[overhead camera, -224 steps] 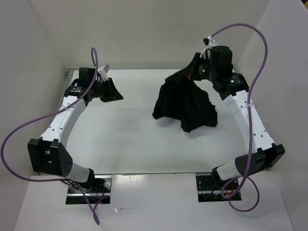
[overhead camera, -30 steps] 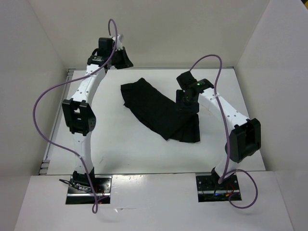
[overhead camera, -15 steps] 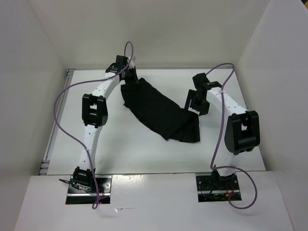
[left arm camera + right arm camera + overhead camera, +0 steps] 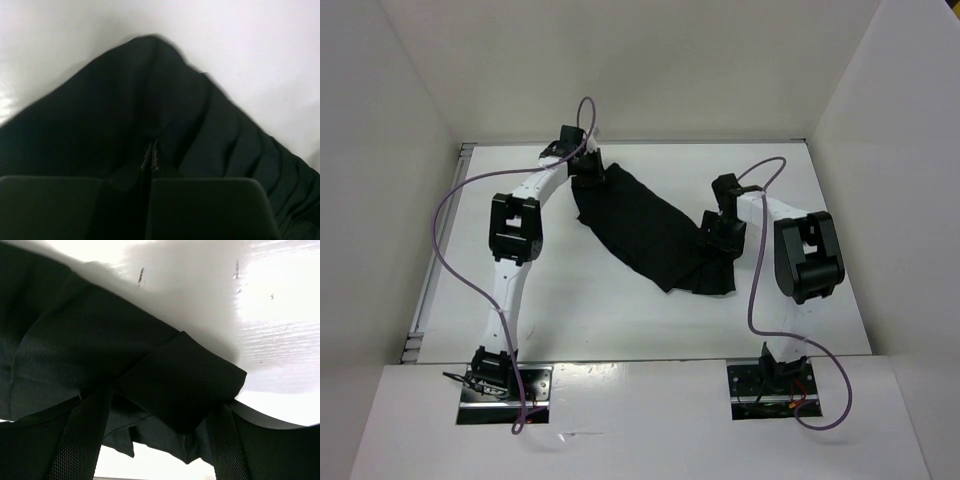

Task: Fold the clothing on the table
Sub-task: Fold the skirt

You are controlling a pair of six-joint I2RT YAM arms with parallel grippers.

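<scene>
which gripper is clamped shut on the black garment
The left gripper, pinching the black garment's far corner; the right gripper stands open over its other end.

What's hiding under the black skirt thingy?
Only the white table shows around the clothing, which lies on it. Whatever is beneath the fabric is covered, so nothing else can be confirmed. The left gripper pinches its far corner.

Blurry, harsh glare on table (image 4: 280, 305)
</scene>
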